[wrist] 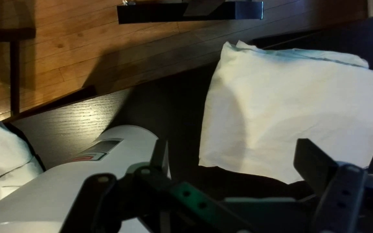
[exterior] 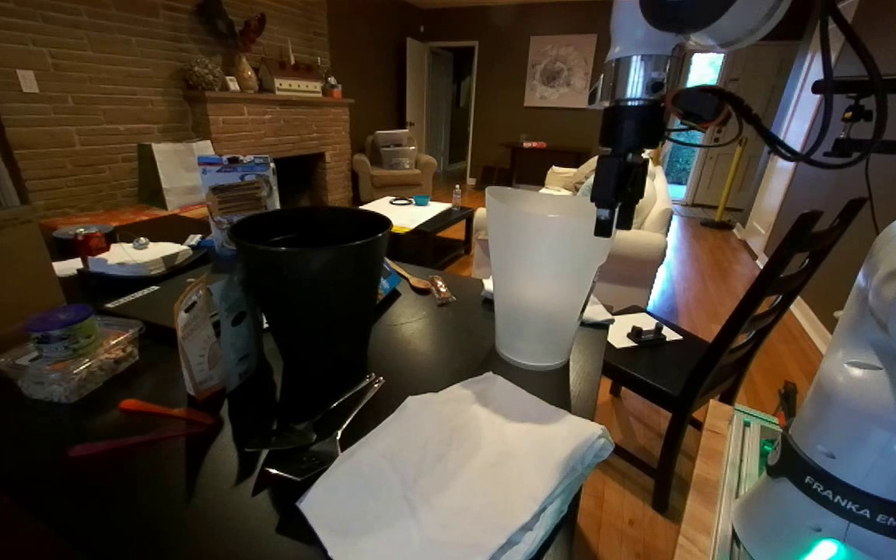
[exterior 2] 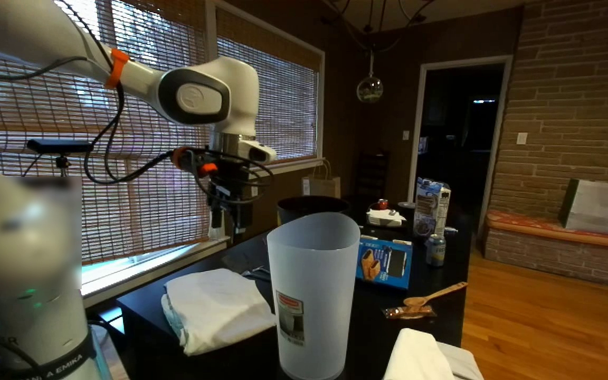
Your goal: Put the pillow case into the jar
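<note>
I was in a home: around me I saw a fireplace [exterior: 273, 124], a sofa [exterior: 638, 272], an armchair [exterior: 395, 183], a flower picture [exterior: 561, 70], a wood floor [exterior 2: 520, 322] and blinds [exterior 2: 145, 208].

Wht arm [exterior 2: 140, 80], blk "FRANKA EMIKA" band [exterior: 862, 498], orange strap [exterior 2: 117, 68], blk cables [exterior 2: 148, 167], blk hand [wrist: 232, 153]

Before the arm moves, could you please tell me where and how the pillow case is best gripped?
I'd lower the open gripper from above and pinch the pillow case near its middle: it lies folded flat on the table, lightly creased, so it should bunch readily; the jar beside it may crowd that side.
</note>
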